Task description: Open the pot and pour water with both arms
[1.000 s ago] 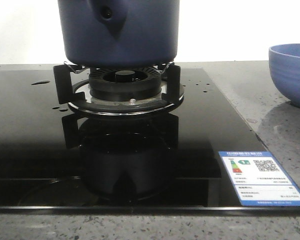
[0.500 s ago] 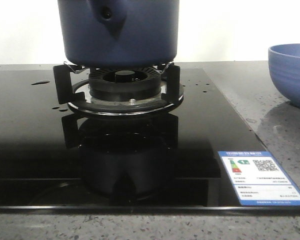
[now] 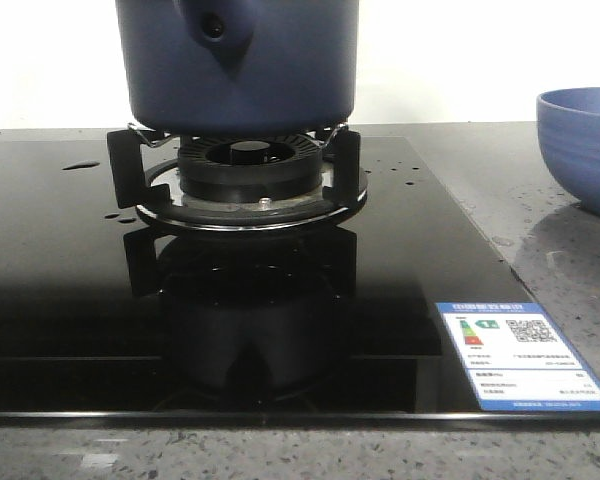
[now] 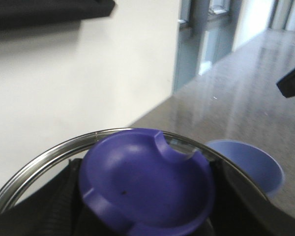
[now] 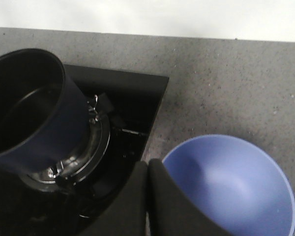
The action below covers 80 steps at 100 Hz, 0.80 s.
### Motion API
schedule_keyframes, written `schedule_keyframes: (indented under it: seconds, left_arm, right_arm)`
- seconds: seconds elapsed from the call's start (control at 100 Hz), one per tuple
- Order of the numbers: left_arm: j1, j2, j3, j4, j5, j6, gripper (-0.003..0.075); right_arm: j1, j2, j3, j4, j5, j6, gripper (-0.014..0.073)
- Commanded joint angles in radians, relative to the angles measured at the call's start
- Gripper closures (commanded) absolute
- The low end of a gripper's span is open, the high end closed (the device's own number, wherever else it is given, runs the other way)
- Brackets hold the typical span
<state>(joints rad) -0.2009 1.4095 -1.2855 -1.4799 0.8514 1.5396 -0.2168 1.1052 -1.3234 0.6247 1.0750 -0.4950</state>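
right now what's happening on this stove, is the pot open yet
The dark blue pot sits on the burner grate with its lid off; the right wrist view looks into its open top. The left gripper holds the lid, purple knob and metal rim, up away from the pot. The right gripper, fingers together and empty, hangs between the pot and the lighter blue bowl on the grey counter. Water drops dot the black cooktop. No pouring has started.
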Motion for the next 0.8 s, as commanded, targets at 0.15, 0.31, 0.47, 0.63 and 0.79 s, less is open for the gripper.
schedule_keyframes:
  seconds: [0.15, 0.31, 0.47, 0.63, 0.79]
  left_arm:
    - [-0.06, 0.04, -0.04, -0.062, 0.0, -0.002, 0.0353]
    - [-0.06, 0.069, -0.04, -0.062, 0.004, -0.002, 0.0353]
    - [-0.06, 0.089, -0.04, -0.039, 0.006, -0.002, 0.0353]
    - [-0.06, 0.109, -0.04, -0.043, 0.006, -0.002, 0.0353]
    - [-0.06, 0.125, -0.04, -0.052, 0.01, -0.002, 0.0353]
  right_arm:
    - [-0.004, -0.05, 0.031, 0.039, -0.063, -0.023, 0.0667]
    - [-0.004, -0.055, 0.033, 0.039, -0.067, -0.024, 0.0667]
    - [-0.004, -0.055, 0.033, 0.039, -0.069, -0.024, 0.0667]
    - [-0.004, -0.055, 0.033, 0.039, -0.074, -0.024, 0.0667]
    - [-0.004, -0.055, 0.033, 0.039, -0.077, -0.024, 0.0667]
